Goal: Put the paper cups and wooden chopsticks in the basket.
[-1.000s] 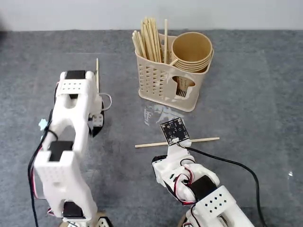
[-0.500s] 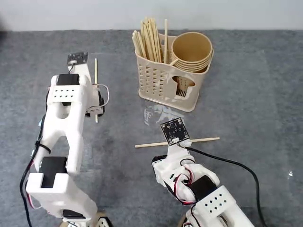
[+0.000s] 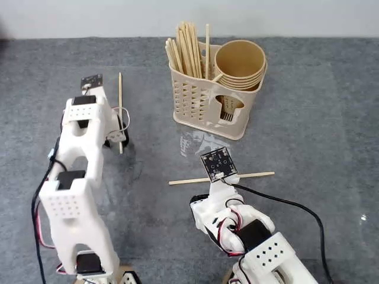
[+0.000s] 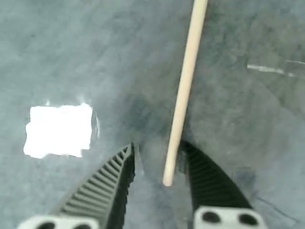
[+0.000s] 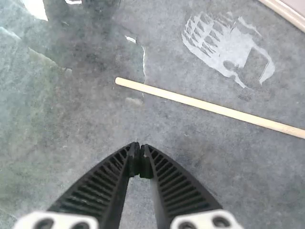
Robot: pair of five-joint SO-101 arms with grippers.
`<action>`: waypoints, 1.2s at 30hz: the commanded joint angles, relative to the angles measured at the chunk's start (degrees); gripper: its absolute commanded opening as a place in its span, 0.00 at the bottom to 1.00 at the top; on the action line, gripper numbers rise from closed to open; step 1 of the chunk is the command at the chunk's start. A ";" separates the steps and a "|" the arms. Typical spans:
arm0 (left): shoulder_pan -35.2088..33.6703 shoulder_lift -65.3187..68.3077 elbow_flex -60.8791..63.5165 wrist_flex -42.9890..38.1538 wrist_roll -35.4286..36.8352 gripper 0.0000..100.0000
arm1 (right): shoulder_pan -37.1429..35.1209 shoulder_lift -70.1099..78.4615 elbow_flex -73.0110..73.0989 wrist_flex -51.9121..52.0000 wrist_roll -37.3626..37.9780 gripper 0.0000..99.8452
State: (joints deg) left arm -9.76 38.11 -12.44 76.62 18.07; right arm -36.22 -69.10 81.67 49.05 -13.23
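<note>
One chopstick (image 4: 183,95) now sits inside the advanced left pincer (image 4: 156,155), jaws apart, ready for gripping; right pincer (image 5: 139,162) together.

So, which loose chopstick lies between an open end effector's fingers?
The chopstick at the left end effector; the other chopstick lies beyond the shut right end effector.
</note>
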 commanded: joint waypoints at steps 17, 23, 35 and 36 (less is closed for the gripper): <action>-0.44 21.54 -30.81 23.91 0.53 0.01 | -0.40 -0.92 -0.35 -0.48 -0.44 0.01; 1.41 8.62 -13.14 23.82 0.35 0.01 | -0.40 -1.01 -0.35 -0.48 -0.44 0.01; 9.85 -25.41 26.33 19.52 0.35 0.01 | -0.40 -1.01 -0.18 -0.48 -0.44 0.01; 10.64 -28.40 30.02 18.46 0.35 0.01 | -0.40 -1.27 0.35 -0.66 -0.44 0.01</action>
State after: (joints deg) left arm -1.23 20.26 8.75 97.36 17.98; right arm -36.22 -69.10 81.67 49.05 -13.23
